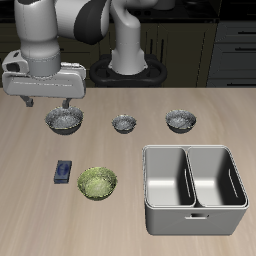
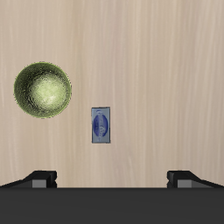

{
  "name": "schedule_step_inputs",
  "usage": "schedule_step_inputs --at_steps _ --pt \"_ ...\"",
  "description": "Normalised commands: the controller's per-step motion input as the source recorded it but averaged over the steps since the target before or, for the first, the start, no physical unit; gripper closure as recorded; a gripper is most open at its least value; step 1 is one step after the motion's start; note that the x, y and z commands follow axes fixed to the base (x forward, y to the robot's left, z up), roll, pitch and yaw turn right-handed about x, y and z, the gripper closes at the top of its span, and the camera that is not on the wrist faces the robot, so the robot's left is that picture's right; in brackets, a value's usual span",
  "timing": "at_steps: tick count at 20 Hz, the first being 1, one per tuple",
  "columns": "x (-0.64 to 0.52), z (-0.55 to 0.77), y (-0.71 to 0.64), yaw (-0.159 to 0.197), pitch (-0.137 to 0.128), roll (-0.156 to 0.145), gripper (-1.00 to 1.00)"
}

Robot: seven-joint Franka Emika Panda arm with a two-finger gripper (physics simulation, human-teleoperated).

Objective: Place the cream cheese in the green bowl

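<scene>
The cream cheese point(image 1: 63, 172) lies nearer the table's front edge than the gripper point(image 1: 47, 104) (fingers spread, empty), just beside the green bowl point(image 1: 98, 182).

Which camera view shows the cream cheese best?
The wrist view: the cream cheese lies unobstructed, seen from straight above, label visible. In the exterior view it is smaller and slanted, beside the green bowl.

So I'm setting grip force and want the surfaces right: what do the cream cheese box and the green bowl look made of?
The cream cheese looks like a printed cardboard carton: flat, sharp-edged, grey-blue with a darker blue label, matte. The green bowl looks like glazed ceramic: yellow-green, speckled inside, with a soft sheen, though a render leaves that open. Both sit on a wood-grain table.
</scene>
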Motion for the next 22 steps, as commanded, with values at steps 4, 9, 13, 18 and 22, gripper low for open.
schedule_step_inputs --at_steps 4,9,13,18,22 --pt "-0.05 -0.32 0.10 0.036 0.019 0.005 -1.00" --pt "-0.04 -0.30 0.02 -0.042 0.009 0.008 -1.00" --pt "-0.03 -0.34 0.01 -0.007 -0.012 -0.026 -1.00" --pt "0.03 -0.24 0.01 -0.003 -0.014 -0.017 -1.00" --pt "0.10 -0.30 -0.09 0.013 0.014 -0.031 -1.00"
